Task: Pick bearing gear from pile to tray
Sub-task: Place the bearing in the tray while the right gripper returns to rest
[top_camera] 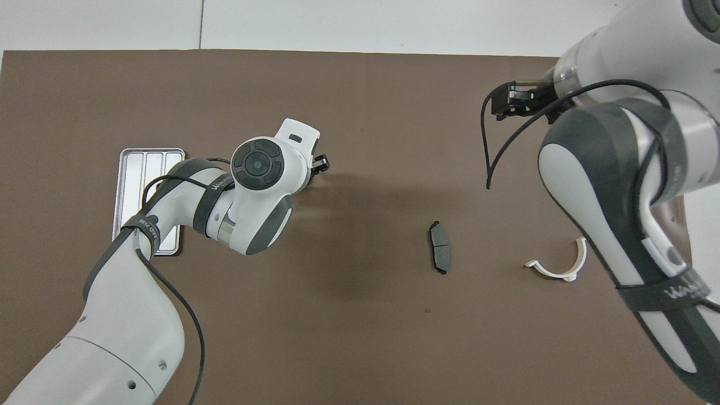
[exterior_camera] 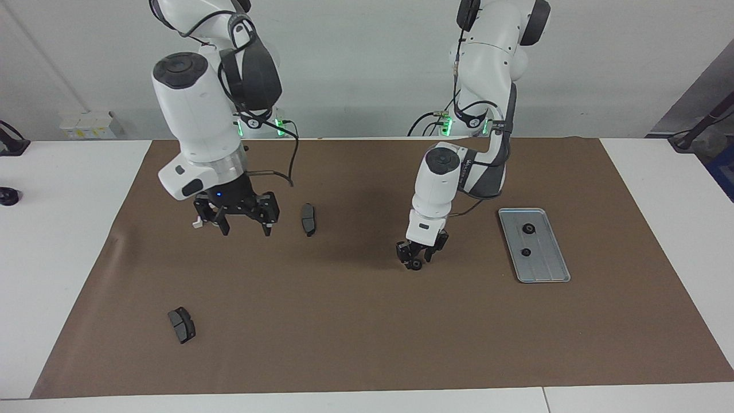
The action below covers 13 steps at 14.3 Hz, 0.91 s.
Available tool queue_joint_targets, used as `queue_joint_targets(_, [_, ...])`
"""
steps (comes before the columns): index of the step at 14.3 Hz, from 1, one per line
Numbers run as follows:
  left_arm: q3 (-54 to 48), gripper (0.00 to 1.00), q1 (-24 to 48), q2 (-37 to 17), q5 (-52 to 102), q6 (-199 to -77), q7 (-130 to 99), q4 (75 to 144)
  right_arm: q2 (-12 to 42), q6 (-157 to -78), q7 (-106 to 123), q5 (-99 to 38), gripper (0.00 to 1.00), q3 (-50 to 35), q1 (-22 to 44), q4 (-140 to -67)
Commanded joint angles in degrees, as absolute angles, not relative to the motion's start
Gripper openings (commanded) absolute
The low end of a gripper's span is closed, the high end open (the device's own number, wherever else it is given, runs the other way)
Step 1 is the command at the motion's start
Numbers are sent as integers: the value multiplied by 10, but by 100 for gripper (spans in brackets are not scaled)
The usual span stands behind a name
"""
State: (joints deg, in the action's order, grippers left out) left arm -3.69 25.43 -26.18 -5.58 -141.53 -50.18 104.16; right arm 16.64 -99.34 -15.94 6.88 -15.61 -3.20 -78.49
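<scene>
Low on brown mat [exterior_camera: 367,321], left gripper [exterior_camera: 417,261] straddles small black gear [exterior_camera: 414,265], jaws part-closed; grip unconfirmed. Tray [exterior_camera: 550,274] sits toward left arm's end, already holding two gears (short carry). Right gripper [exterior_camera: 245,225] moves, open, raised clear beyond white half-ring [top_camera: 562,271], farther from robots.

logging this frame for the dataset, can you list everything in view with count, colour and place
tray: one, silver-grey, on the brown mat at the left arm's end of the table
bearing gears on tray: two, black, lying on the tray
bearing gear: one, black, on the mat mid-table, at the left tool's fingertips
brake pads: two, dark grey; one mid-mat, the other farther from the robots toward the right arm's end
half-ring: one, white, on the mat toward the right arm's end
mat: one, brown, covering the white table
left tool: down at the loose gear
right tool: open, raised beyond the half-ring, farther from the robots
</scene>
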Motion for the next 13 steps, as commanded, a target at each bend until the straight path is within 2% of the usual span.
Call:
queue_joint_targets(1, [-33,57,258,-272,-76,-1433,-510,1042,90,-927,-69,24,90,-96,-33,-836])
queue_joint_targets(5, [-33,55,258,-275,-86,-1434,-511,1048,35,-884,11,-25,90,-6,-28,-882])
queue_joint_targets(6, [-33,43,258,-275,-86,-1434,-511,1046,28,-876,17,-25,90,7,-27,-894])
queue_joint_targets(7, [-33,19,258,-275,-86,-1431,-510,1044,22,-870,18,-27,90,17,-27,-903])
queue_joint_targets(8, [-33,0,257,-275,-86,-1429,-507,1042,15,-871,20,-37,90,30,-27,-917])
queue_joint_targets(11, [-33,0,251,-273,-86,-1406,-500,1022,6,-873,20,-76,91,68,-27,-938])
queue_joint_targets(13, [-32,0,233,-247,-85,-1363,-485,1013,-1,-872,19,-76,100,83,-27,-939])
